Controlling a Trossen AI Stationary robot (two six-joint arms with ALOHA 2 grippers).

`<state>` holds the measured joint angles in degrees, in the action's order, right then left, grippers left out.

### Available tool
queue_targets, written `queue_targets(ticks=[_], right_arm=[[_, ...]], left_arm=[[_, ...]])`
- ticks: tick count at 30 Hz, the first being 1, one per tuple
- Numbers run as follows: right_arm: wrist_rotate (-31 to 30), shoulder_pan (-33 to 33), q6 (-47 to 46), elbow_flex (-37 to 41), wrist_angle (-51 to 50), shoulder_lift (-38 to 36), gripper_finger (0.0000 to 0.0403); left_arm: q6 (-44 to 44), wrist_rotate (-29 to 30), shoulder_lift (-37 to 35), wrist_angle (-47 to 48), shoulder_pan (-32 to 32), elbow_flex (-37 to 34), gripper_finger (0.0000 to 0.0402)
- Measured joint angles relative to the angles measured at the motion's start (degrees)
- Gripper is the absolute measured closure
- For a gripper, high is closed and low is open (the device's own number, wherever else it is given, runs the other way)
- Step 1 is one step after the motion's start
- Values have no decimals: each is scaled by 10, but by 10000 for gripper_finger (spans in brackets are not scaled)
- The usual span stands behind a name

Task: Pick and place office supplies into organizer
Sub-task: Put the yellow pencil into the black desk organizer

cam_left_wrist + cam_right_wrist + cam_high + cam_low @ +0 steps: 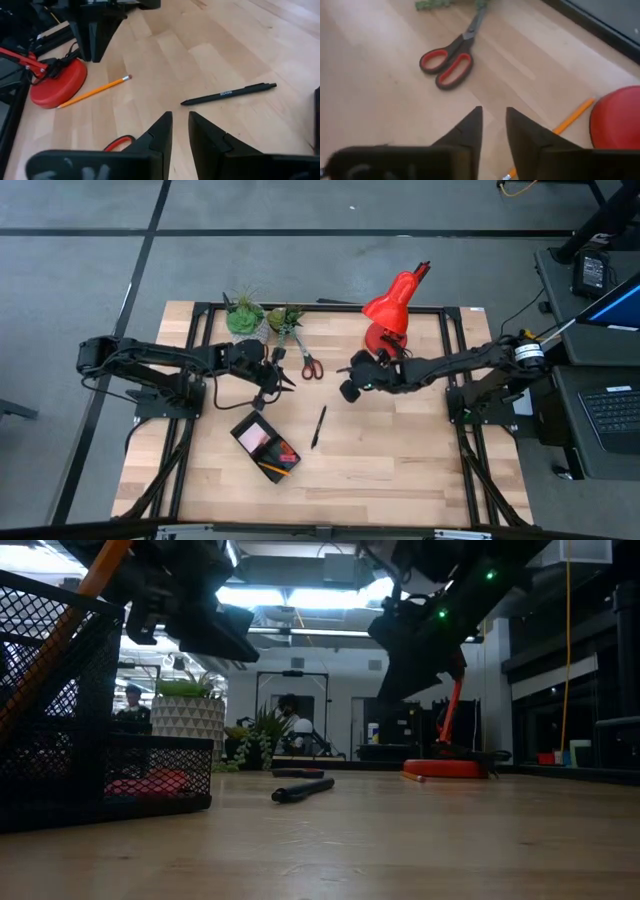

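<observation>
The black mesh organizer (265,444) sits on the near-left part of the table and holds a pink sticky-note pad, a red eraser and an orange pencil (62,632) leaning in it. A black pen (318,427) lies flat to its right. Red-handled scissors (307,364) lie near the plants. Another orange pencil (95,91) lies beside the lamp base. My left gripper (275,376) hovers above the table between the scissors and the organizer, slightly open and empty. My right gripper (349,383) hovers right of the scissors, also slightly open and empty.
A red desk lamp (392,312) stands at the far middle, its base (618,118) close to my right gripper. Two potted plants (246,316) stand at the far left. Bare wood lies to the right of the pen and along the near edge.
</observation>
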<state>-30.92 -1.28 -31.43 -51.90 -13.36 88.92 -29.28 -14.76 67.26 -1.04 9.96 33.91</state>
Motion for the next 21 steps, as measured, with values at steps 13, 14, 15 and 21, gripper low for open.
queue_targets(ticks=[13,14,15,21], right_arm=[[38,42,-122,0,-74,0,245],[40,45,-122,0,-74,0,245],[45,47,-124,0,-73,0,245],[69,61,-137,-1,-77,13,244]], left_arm=[[-75,46,0,-5,0,0,347],[-75,51,0,-5,0,0,347],[-75,58,0,-5,0,0,347],[-76,105,0,-5,0,0,347]])
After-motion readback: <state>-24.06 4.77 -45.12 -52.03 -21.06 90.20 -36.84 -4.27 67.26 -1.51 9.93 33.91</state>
